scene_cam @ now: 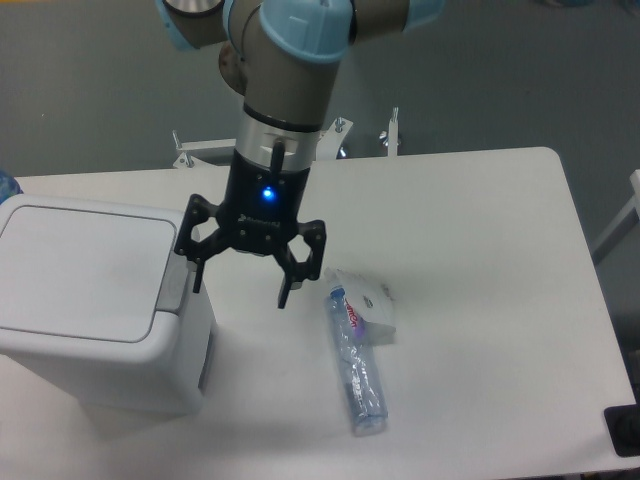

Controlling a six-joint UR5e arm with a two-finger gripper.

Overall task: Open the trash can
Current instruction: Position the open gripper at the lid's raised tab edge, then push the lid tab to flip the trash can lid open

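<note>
The trash can (95, 300) is a large boxy white bin with rounded corners at the left of the table. Its flat white lid (80, 270) lies shut. A grey push tab (176, 290) sits on its right rim. My gripper (241, 287) hangs from the arm just right of the bin, fingers pointing down and spread open, holding nothing. Its left fingertip (197, 282) is close beside the grey tab; I cannot tell whether it touches it.
A clear plastic bottle (357, 370) lies on the white table (480, 250) right of the gripper. A small white packet (368, 305) lies against the bottle's top end. A metal frame (300, 145) stands behind the table's far edge.
</note>
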